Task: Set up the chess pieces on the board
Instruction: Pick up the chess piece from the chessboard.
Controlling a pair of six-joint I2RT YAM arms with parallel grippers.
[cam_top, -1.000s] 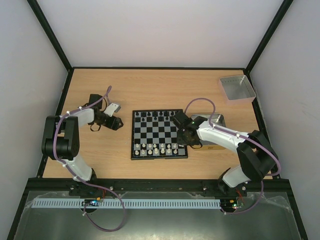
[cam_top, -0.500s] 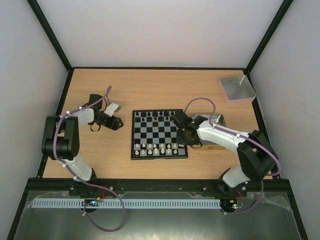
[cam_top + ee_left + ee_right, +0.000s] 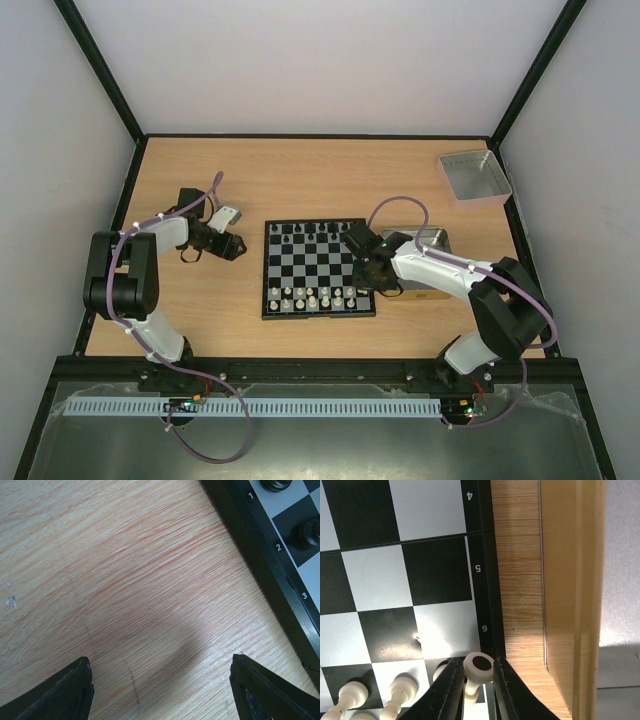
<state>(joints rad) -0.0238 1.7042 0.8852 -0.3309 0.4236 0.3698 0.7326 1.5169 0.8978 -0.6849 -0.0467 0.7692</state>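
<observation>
The board (image 3: 267, 272) lies mid-table, with black chess pieces (image 3: 310, 232) along its far rows and white ones (image 3: 315, 296) along the near rows. My right gripper (image 3: 362, 262) hovers over the board's right edge. In the right wrist view it (image 3: 476, 666) is shut on a white piece (image 3: 470, 684), whose round felt base faces the camera. Other white pawns (image 3: 402, 687) stand just beside it. My left gripper (image 3: 232, 246) is open over bare wood left of the board. Nothing is between its fingertips (image 3: 82, 667), and two black pieces (image 3: 308, 531) show at the board's corner.
A tan-rimmed tray (image 3: 428, 270) sits just right of the board, across a strip of bare wood, its wall (image 3: 565, 580) close to my right fingers. A grey metal tray (image 3: 474, 176) stands at the far right corner. Black frame rails edge the table.
My right gripper, still holding the white piece, has edged slightly toward the far side of the board. The left arm has not moved.
</observation>
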